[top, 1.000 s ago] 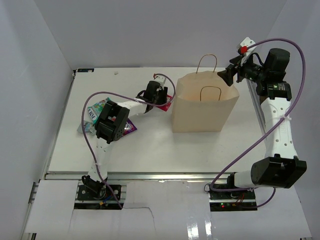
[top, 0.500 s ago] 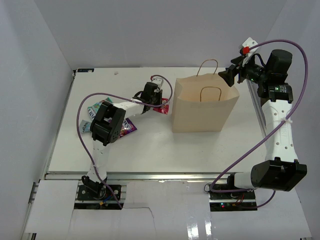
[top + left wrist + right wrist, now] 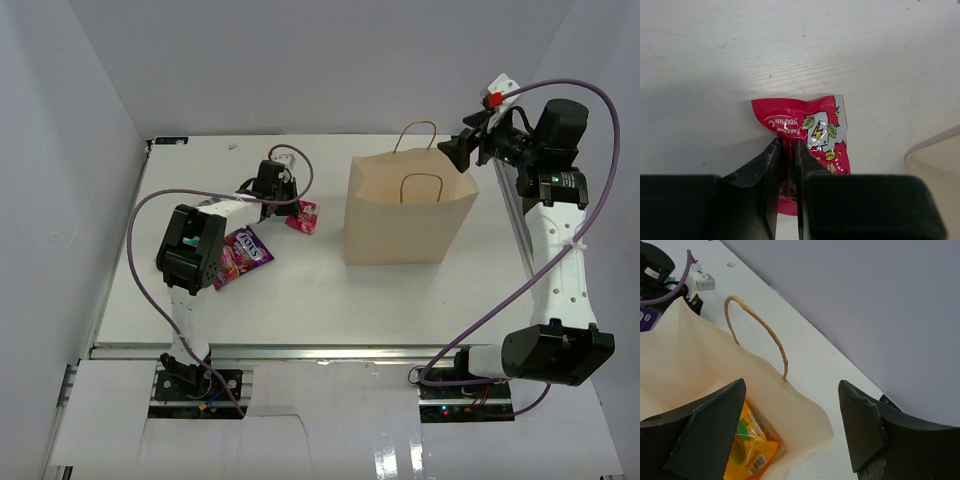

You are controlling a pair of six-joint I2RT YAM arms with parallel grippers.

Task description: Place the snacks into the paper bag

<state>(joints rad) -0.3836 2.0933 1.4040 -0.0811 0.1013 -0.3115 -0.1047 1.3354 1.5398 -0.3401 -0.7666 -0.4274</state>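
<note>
A small pink-red snack packet (image 3: 812, 122) lies on the white table, left of the paper bag (image 3: 410, 215). My left gripper (image 3: 788, 143) is shut on the packet's near edge, the foil pinched between the jaws; from above, that gripper (image 3: 289, 206) is beside the packet (image 3: 302, 217). A purple-magenta packet (image 3: 241, 253) lies flat by the left arm. The bag stands upright and open, with an orange-yellow packet (image 3: 747, 447) at its bottom. My right gripper (image 3: 792, 384) hangs open and empty over the bag's right rim (image 3: 805, 410).
The bag's two loop handles (image 3: 760, 327) stand up from the rim. The purple cable (image 3: 150, 215) loops out left of the left arm. Grey walls close in the table at the back and sides. A bag corner (image 3: 935, 155) shows right of the pink-red packet.
My left gripper closed on the pink-red packet and drew back leftward, away from the bag, taking the packet along. The purple packet is now uncovered. The right gripper barely moved.
</note>
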